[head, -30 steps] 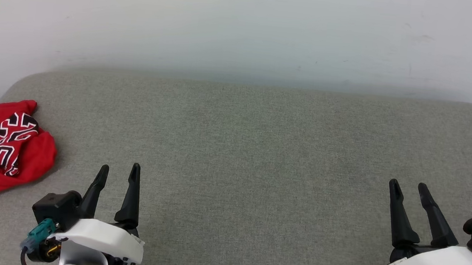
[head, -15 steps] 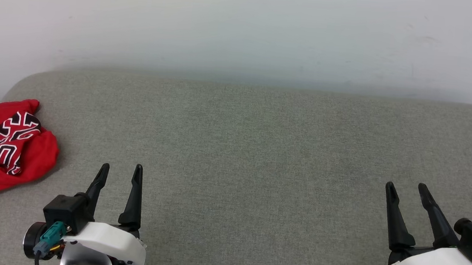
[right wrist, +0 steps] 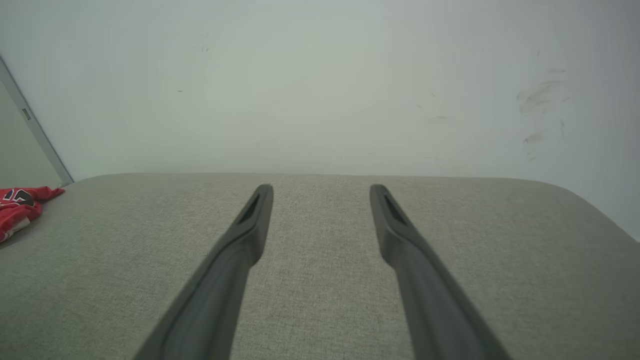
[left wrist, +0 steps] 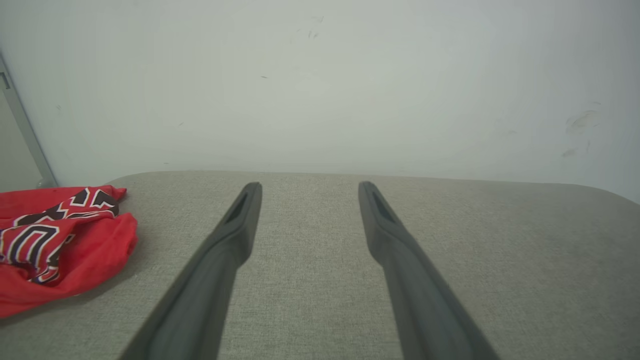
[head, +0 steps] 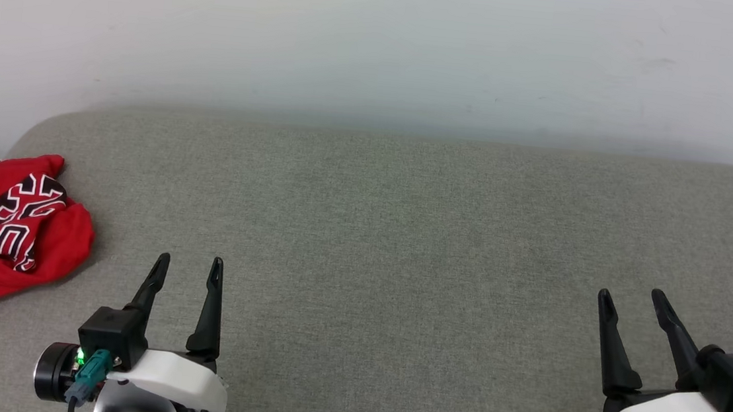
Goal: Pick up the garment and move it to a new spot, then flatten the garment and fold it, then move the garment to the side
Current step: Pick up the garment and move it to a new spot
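garment [head: 6, 234]: a crumpled red jersey with black, white-outlined lettering facing up. It lies in a loose heap at the left end of the padded surface [head: 390, 235], towards the far side, and part of it runs past the left border of the head view.
garment and left gripper [head: 191, 260]: the heap lies to the left of this gripper and slightly farther away. They are apart, with a strip of bare fabric between the nearest red fold and the left finger.
left gripper, jaws: spread wide, the two dark fingers [left wrist: 220, 260] pointing towards the far wall [head: 381, 35]. There is nothing between them but grey fabric below.
garment and right gripper [head: 632, 294]: well apart, with the width of the surface between them. In the right wrist view only a red corner [right wrist: 17, 207] shows at the left border.
right gripper, jaws: also spread wide and holding nothing. It sits at the near right, fingers pointing to the far side.
padded surface: grey-green woven fabric with rounded far corners, meeting the pale, lightly scuffed wall.
metal strip [left wrist: 25, 135]: a grey upright at the far left, behind the garment.
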